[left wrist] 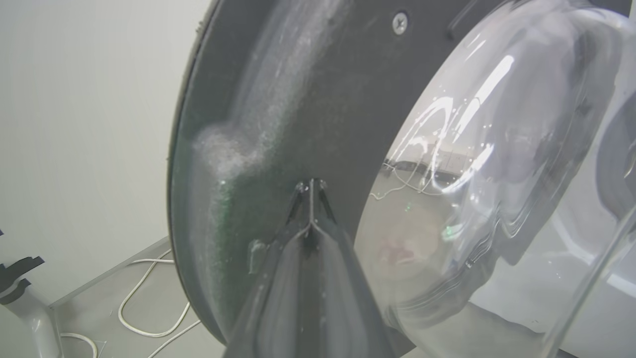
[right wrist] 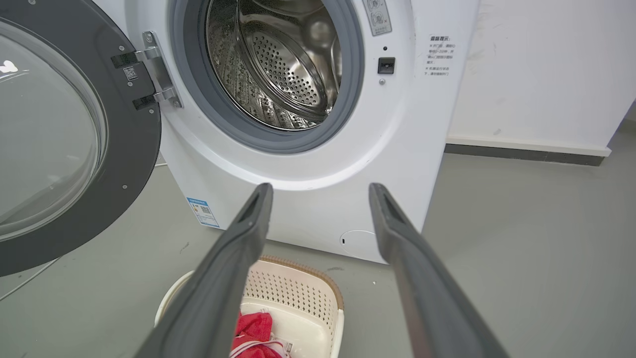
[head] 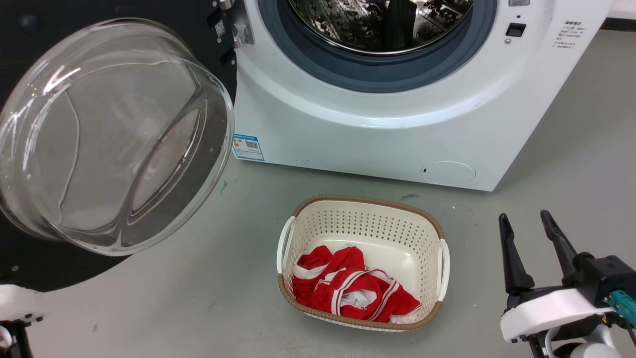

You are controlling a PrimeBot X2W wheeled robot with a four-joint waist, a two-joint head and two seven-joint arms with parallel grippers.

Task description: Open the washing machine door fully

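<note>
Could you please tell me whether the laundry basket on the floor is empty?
No, a red-and-white garment lies crumpled inside the basket in the head view.

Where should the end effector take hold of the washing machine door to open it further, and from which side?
Pinch the washing machine door at its thin black rim, on the edge away from the hinge, coming in edge-on from that outer side. The glass bowl is too wide and smooth to pinch.
</note>
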